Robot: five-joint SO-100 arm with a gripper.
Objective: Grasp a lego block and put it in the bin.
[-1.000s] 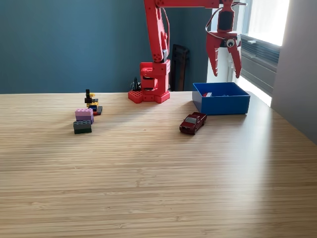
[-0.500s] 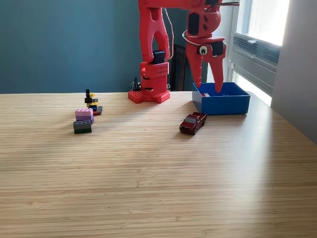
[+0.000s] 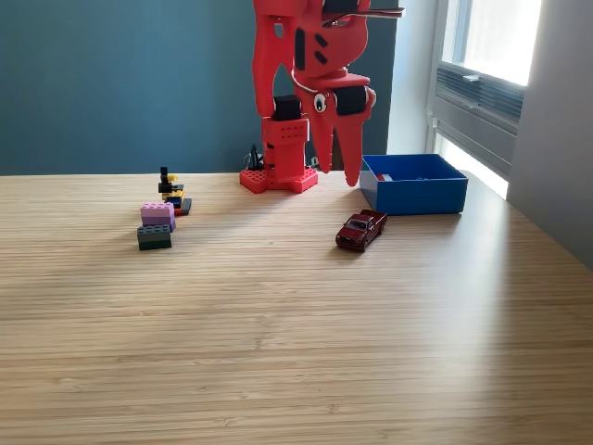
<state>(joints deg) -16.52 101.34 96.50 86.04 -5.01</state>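
Several lego blocks lie at the exterior view's left: a pink block (image 3: 157, 214) behind a dark grey one (image 3: 154, 237), and a small black, yellow and blue cluster (image 3: 170, 192) further back. The blue bin (image 3: 414, 194) sits at the right with small pieces inside, one of them red (image 3: 387, 176). My red gripper (image 3: 339, 176) hangs pointing down in front of the arm's base, just left of the bin and above the table. Its fingers stand a little apart with nothing between them.
A dark red toy car (image 3: 361, 229) rests on the wooden table (image 3: 296, 343) in front of the bin. The arm's base (image 3: 280, 178) stands at the back centre. A wall and window ledge border the right side.
The gripper has swung from above the bin to the exterior view's left at the same height, ending in front of the arm's base. Its fingers have not narrowed. Blocks and car have not moved.
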